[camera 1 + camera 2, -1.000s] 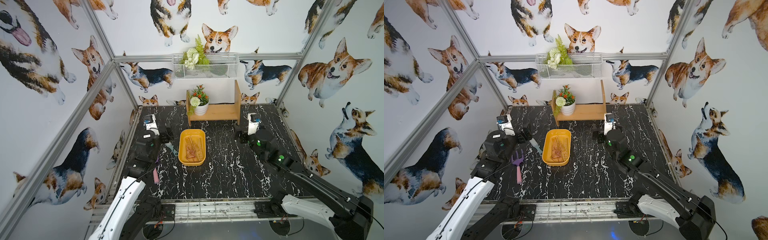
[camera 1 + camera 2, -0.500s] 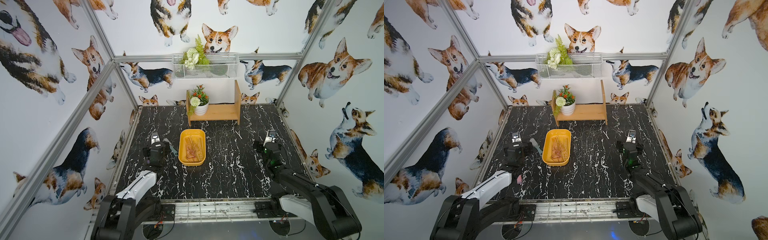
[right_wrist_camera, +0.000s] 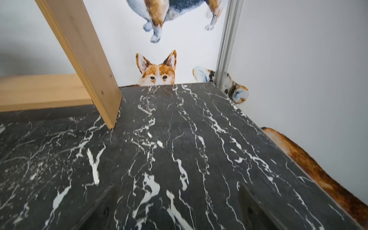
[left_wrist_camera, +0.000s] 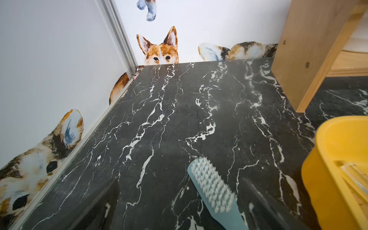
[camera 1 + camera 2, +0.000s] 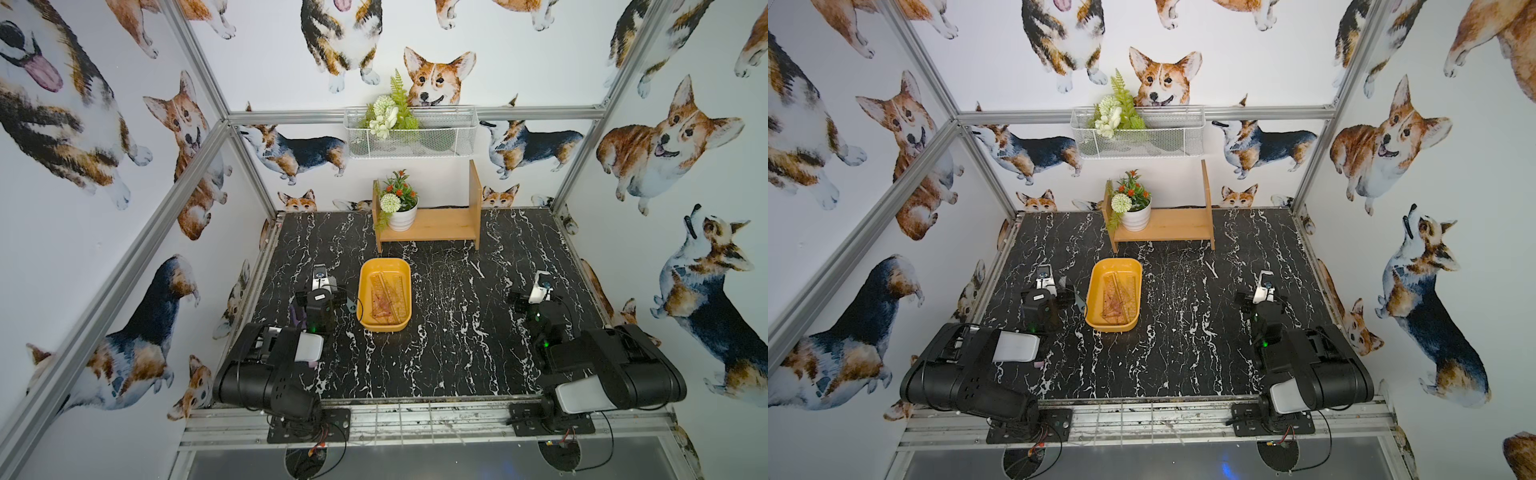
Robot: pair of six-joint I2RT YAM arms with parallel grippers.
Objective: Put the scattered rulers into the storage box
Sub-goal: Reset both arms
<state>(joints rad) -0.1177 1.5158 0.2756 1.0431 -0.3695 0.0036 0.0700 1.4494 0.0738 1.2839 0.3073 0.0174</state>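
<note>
the storage box [image 5: 384, 326] is smooth yellow plastic, the rulers [image 5: 386, 297] in it clear plastic, the table [image 5: 457, 353] dull black marble-look, and the shelf [image 5: 440, 226] at 12 o'clock plain wood.

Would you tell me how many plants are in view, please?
2. A leafy bunch sits in the wall-mounted wire basket; a potted plant stands on the wooden shelf. No others show.

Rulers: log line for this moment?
transparent plastic rulers: in mustard-yellow plastic storage tray | left gripper: open | right gripper: open
</note>
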